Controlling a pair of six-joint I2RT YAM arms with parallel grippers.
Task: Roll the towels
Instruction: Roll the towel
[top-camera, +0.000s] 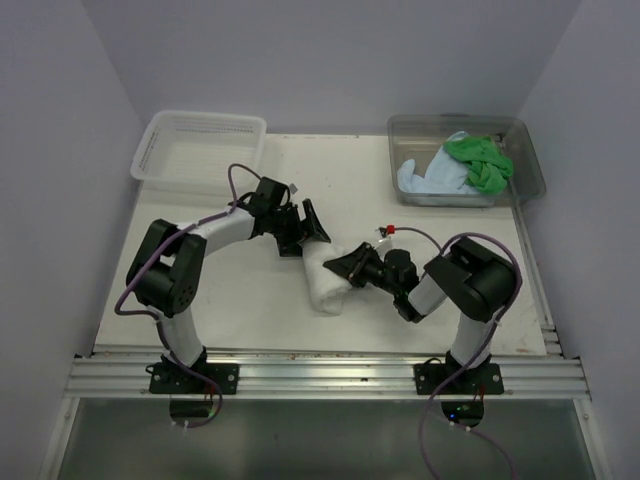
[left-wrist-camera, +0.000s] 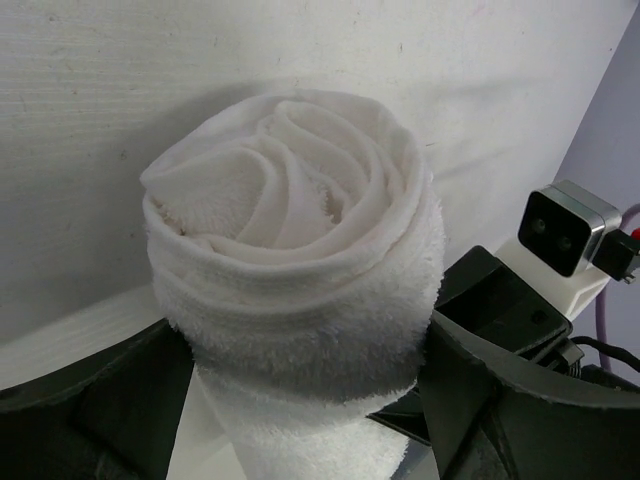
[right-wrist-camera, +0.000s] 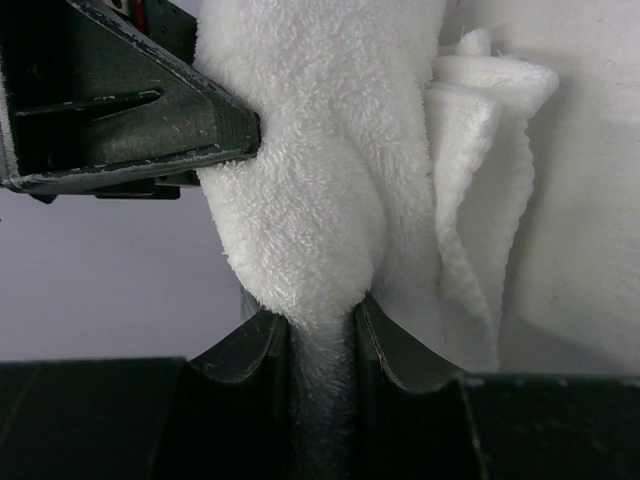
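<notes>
Blue towel (top-camera: 428, 178) partly under green towel (top-camera: 481, 160)

Rolled white towel (top-camera: 322, 285); crumpled green (top-camera: 481, 161), blue (top-camera: 428, 179).

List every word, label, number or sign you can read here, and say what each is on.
No text can be read in any view.
The white towel, the lattice basket, the clear tub and the wrist camera housing show no legible words, numbers or signs.

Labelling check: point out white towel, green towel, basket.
white towel (left-wrist-camera: 300, 300), left wrist view, side of the roll
green towel (top-camera: 480, 160), top view, bunched middle
basket (top-camera: 200, 150), top view, bare floor
</notes>
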